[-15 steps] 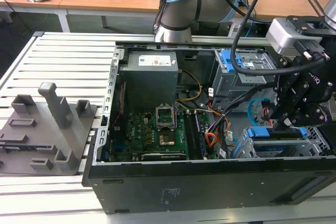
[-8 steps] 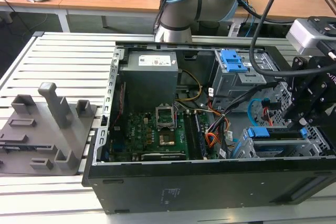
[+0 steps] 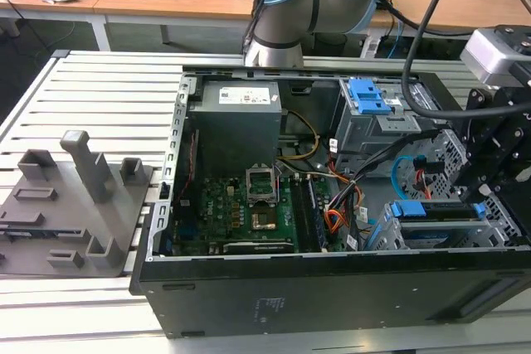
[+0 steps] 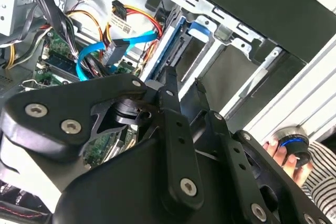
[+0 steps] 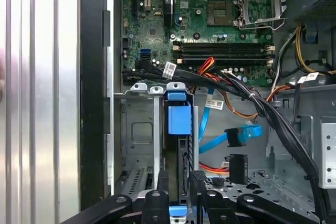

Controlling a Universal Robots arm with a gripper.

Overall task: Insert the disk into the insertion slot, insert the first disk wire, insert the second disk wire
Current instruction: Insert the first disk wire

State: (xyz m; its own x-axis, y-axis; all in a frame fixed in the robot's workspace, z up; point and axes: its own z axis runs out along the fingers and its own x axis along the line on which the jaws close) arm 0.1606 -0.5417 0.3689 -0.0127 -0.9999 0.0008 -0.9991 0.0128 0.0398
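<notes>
First wrist view: the gripper is part open and holds nothing.
Disk: it sits sunk in the insertion slot straight ahead of the fingertips, with its blue tab at the end away from them.
Wire: the first disk wire lies loose just beside the gripper, near the blue cable; neither reaches the disk.
Second wrist view: it adds a hand on a blue-ringed knob behind the gripper.
Exterior view: it adds the whole open case on the slatted table.
</notes>
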